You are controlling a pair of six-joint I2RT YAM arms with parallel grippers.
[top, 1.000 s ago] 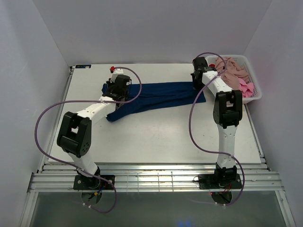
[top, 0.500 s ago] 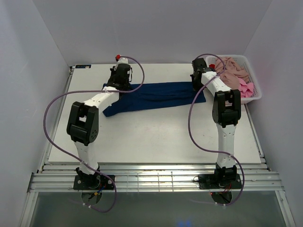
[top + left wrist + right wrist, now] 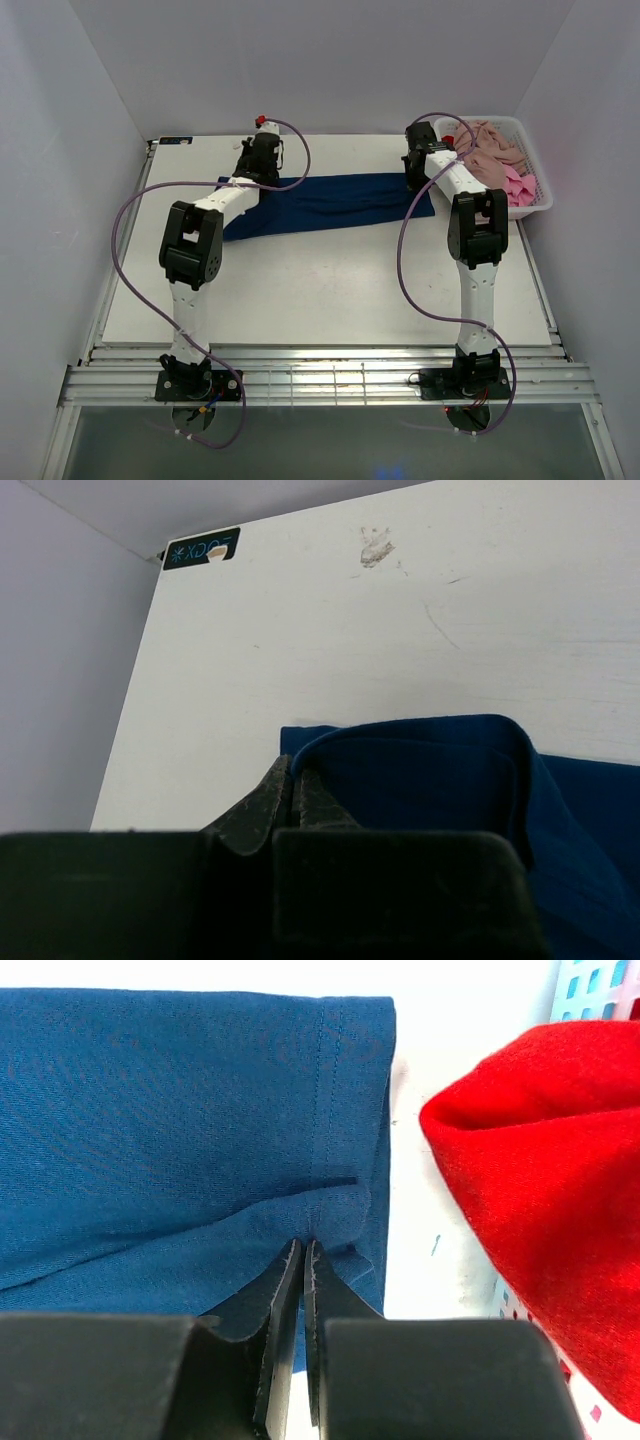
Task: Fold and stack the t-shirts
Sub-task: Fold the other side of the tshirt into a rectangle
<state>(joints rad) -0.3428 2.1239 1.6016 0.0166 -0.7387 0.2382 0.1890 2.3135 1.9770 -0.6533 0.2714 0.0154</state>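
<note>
Navy tee (image 3: 330,203): light, limp, drapes. Left fingers (image 3: 278,798) pinch its 9 o'clock end, right fingers (image 3: 288,1280) its 3 o'clock hem; corner grips suit it, pulled taut

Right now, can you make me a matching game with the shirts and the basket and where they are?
1 blue shirt
2 pink shirts
3 red shirt
4 basket

a far right corner of the table
b stretched flat across the table
c hanging over the basket's rim
d piled in the basket

Pairs: 1-b, 2-d, 3-c, 4-a
</note>
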